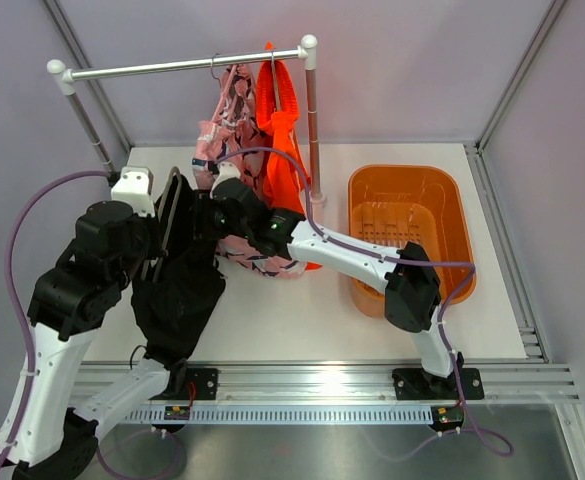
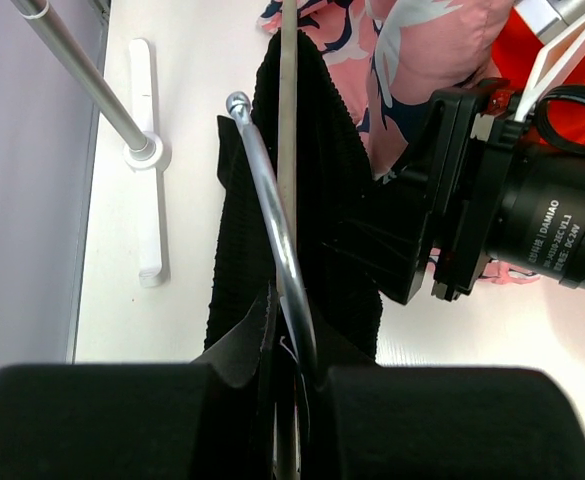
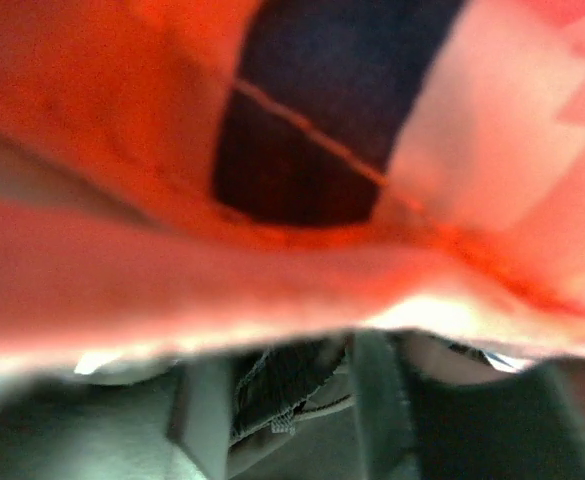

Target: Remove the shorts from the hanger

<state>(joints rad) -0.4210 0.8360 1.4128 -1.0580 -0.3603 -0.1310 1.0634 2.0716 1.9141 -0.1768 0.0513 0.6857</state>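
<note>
Inside left gripper (image 2: 294, 378) — hanger (image 2: 270, 215) with black shorts (image 2: 337, 200)

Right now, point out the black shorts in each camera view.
Top: black shorts hang left of centre.
Left wrist: black shorts at centre, draped over the metal hanger.
Right wrist: cannot tell; blurred cloth fills it.
Shared landmark: pink printed shorts, seen in the first two.

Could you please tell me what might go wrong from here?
1. The pink shorts crowd the right gripper and fill its wrist view; closing on the black shorts, it may snag pink cloth too.
2. Tugging the black shorts could twist the thin hanger in the shut left gripper.
</note>
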